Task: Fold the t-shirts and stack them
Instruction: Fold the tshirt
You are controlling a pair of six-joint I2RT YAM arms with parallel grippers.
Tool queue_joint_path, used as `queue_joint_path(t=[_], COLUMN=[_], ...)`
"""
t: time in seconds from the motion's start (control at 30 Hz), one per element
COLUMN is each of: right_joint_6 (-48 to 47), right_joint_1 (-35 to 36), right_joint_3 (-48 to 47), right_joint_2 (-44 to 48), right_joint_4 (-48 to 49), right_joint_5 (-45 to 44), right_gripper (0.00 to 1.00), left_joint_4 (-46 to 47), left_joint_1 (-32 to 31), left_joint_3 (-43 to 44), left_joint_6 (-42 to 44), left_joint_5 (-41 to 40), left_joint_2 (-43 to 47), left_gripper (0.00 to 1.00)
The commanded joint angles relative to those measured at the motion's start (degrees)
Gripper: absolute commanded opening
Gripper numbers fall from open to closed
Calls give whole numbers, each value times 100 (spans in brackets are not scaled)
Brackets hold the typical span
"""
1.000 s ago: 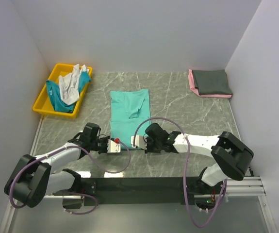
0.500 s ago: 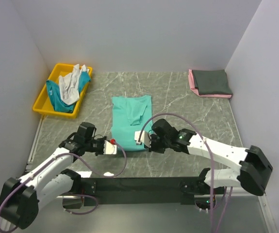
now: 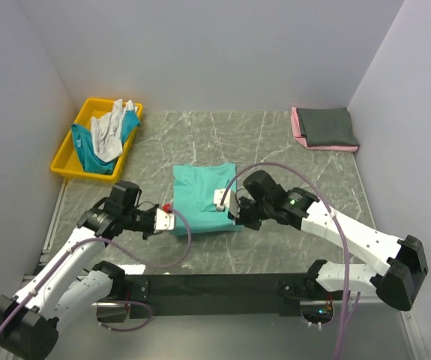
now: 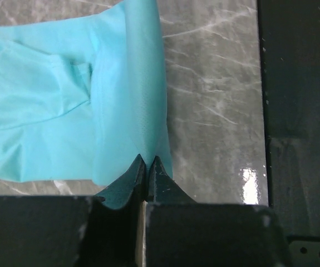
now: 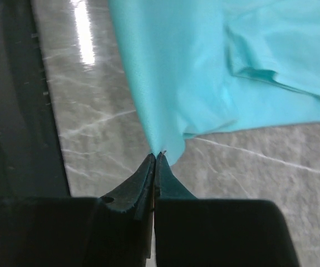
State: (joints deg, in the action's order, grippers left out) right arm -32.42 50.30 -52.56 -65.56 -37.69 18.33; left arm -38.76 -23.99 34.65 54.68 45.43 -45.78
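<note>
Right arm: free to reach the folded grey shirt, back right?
Likely not yet: right gripper is shut on a corner of the sea-green shirt. Path over the table to the grey shirt looks free.

The green shirt (image 4: 48, 122) is being cut off by the left wrist view's edges. The pink shirt (image 3: 296, 126) is being mostly covered by the grey shirt (image 3: 327, 126) on it.

text: none legible | labels: none | numbers: none
</note>
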Motion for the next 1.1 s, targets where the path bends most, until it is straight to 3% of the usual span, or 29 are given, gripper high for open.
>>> queue_joint_path(t=[0.0, 0.23, 0.53, 0.73, 0.87, 1.07], right_joint_6=[-307, -1212, -1398, -1424, -1433, -1302], right_joint_1=[-512, -1162, -1892, -1945, -1902, -1533], right_joint_3=[-649, -1415, -3084, -3384, -3306, -2402], right_joint_2=[-246, -1456, -4119, -4895, -4984, -4440], right_joint_4=[-98, 33, 350, 307, 201, 306], right_joint_5=[118, 338, 461, 277, 180, 197], right_gripper=[0, 0, 0, 0, 0, 0], left_joint_4=[71, 352, 1186, 915, 476, 308], left_joint_1=[340, 1212, 1344, 1344, 1344, 1344], left_joint_3=[533, 1780, 3336, 4330, 4577, 3339], left_joint_6=[-212, -265, -1397, -1916, -2276, -2505], left_joint_5=[412, 783, 292, -69, -78, 80], left_joint_2=[-395, -2396, -5281, -6661, -7067, -6453], left_gripper=[1, 2, 8, 12, 15, 17])
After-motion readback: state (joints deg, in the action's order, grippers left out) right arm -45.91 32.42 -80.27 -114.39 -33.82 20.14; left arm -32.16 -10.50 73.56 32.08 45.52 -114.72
